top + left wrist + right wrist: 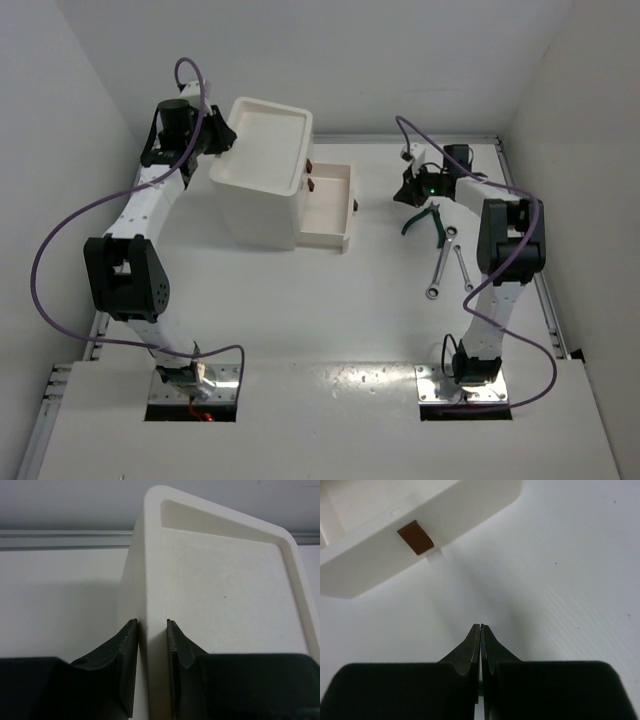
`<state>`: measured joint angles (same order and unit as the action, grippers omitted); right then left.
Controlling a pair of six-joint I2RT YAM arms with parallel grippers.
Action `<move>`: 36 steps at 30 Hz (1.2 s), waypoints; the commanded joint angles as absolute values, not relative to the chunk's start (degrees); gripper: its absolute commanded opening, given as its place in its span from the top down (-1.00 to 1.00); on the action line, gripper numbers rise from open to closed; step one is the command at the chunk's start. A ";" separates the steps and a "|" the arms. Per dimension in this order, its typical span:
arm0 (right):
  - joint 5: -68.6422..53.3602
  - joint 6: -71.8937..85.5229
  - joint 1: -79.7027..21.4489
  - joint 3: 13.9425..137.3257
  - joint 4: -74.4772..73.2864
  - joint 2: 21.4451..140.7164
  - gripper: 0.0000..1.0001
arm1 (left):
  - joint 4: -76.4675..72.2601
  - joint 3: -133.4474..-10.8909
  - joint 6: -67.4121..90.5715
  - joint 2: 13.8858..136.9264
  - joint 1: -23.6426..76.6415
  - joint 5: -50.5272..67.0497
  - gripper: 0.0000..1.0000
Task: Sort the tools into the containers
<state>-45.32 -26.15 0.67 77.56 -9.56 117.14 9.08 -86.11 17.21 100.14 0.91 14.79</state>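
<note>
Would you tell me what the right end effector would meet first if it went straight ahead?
Probably the front of the pulled-out drawer, just right of its red handle; only table lies between, though depth is unclear.

The cabinet (262, 200) is plain white with no pattern, and its open drawer (330, 212) is the same white. The drawer's handle (415, 537) is dark reddish brown. To the right of the cabinet lie pliers (428, 213) with dark green handles, and past them two silver wrenches (441, 262). The table (330, 320) under the cabinet is white. The left arm (150, 205) and the right arm (485, 310) are white with black joints, their cables (35, 268) are purple, and the fingers (125, 655) are black.
</note>
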 commanded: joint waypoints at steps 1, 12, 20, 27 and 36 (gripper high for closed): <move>-47.28 -31.90 1.67 77.61 -13.44 113.64 1.00 | 28.56 -79.19 18.28 110.30 0.53 15.91 1.00; -50.63 -37.53 1.49 88.75 -28.43 117.76 -0.35 | 28.04 -78.66 17.76 109.78 0.53 15.91 1.00; -32.02 -12.23 3.96 93.16 -28.90 111.89 0.05 | 28.04 -77.35 17.75 107.76 0.53 14.85 1.00; -16.43 -6.57 6.76 86.68 -35.15 102.84 0.42 | 26.98 -76.11 17.75 106.61 0.53 14.85 1.00; -20.57 -13.01 10.72 89.30 -47.64 111.09 -0.03 | 26.98 -76.11 18.28 106.61 0.53 15.47 1.00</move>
